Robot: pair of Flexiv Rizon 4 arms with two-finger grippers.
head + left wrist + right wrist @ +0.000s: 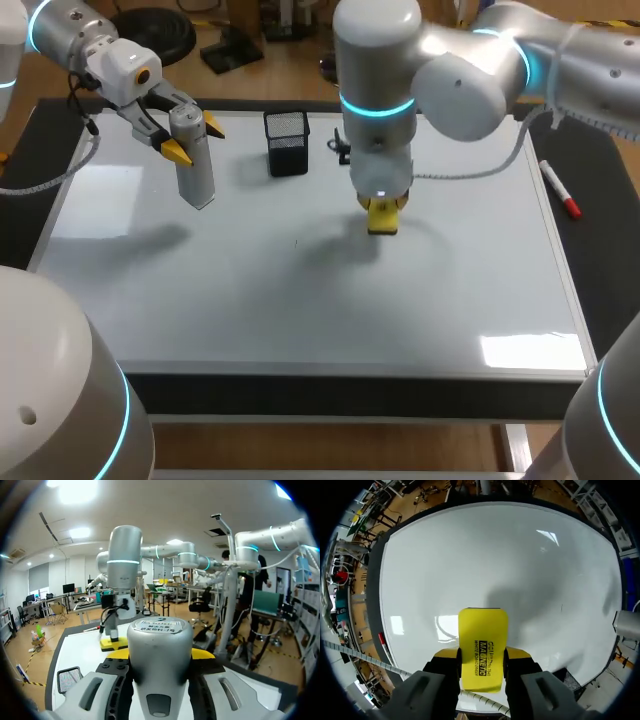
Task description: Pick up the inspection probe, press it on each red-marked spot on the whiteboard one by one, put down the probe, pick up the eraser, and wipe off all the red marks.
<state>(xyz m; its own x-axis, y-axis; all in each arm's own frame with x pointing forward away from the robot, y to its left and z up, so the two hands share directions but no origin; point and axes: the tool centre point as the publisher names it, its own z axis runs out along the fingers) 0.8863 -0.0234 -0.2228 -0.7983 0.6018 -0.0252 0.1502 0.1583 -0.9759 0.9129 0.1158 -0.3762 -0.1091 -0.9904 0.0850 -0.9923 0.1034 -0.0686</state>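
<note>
Probe [195, 160] first: my left gripper [195, 140] pinches it near the top, one yellow finger on each side. The gray probe hangs straight down over the left back part of the whiteboard [300, 320]. Its tip looks a little above the board, not touching.

My right gripper [481, 655] squeezes the yellow eraser [482, 645] from both sides. The eraser is in the air above the whiteboard, near the middle and a bit toward the back.

Now the whiteboard. I can't see any red marks on it from any camera. There is one tiny dark speck near the middle, between the two arms. It is too small to tell what it is.

So I think most of the job is done. The pressing part looks finished, and the wiping looks finished or almost finished. One thing is left over: the probe has not been put down yet, because the left gripper has it in the air. The eraser may need one more wipe over the speck, if that is a mark.

A black mesh cup [287, 142] stands on the back of the board, between the probe and the right arm. Nothing sticks out of it. It is dark inside, so I can't tell if it is empty.

A red marker [560, 188] lies on the black mat, just beside the right edge of the whiteboard.
</note>
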